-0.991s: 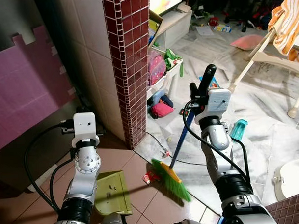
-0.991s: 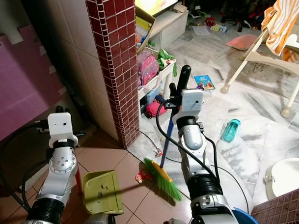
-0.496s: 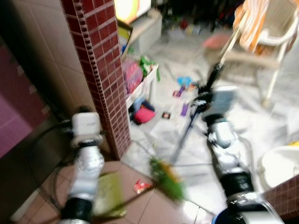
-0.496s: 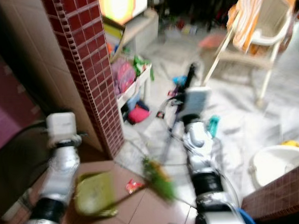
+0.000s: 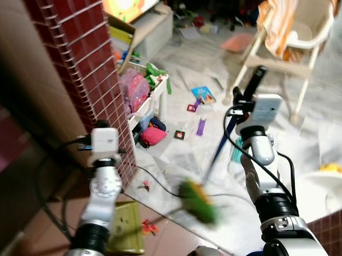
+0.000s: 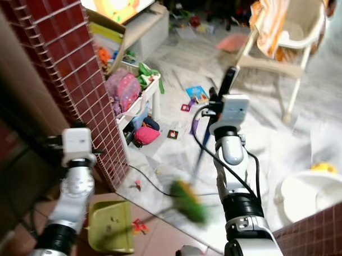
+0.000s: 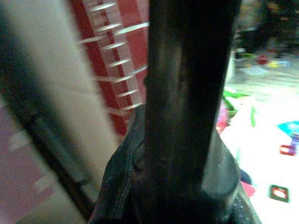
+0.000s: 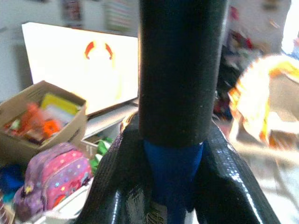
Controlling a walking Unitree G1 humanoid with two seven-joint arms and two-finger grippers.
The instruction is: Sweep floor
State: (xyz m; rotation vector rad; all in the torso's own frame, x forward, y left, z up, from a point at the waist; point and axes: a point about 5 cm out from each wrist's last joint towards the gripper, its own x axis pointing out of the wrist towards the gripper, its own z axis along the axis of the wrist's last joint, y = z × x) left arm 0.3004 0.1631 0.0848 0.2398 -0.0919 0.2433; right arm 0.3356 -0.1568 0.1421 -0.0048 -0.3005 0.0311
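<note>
The floor (image 5: 180, 240) nearest the robot is terracotta tile, where an olive-green plastic dustpan (image 5: 127, 235) lies flat with a small red scrap of litter (image 5: 146, 225) just beside its lip. The left pincer (image 5: 99, 126) is clamped on a dark upright handle (image 7: 187, 93), seemingly the dustpan's. A little further out, the green-bristled broom head (image 5: 199, 201) is a blur over the white marble, so the sweep looks under way; the next move calls for drawing the bristles toward the scrap and the pan. The right pincer (image 5: 244, 96) is closed around the broom's blue shaft with black grip (image 8: 175, 70). Beyond lie a red-brick tiled pillar (image 5: 84, 69), scattered toys and a white chair (image 5: 292, 51). Motion blur hides whether the bristles touch the floor.
</note>
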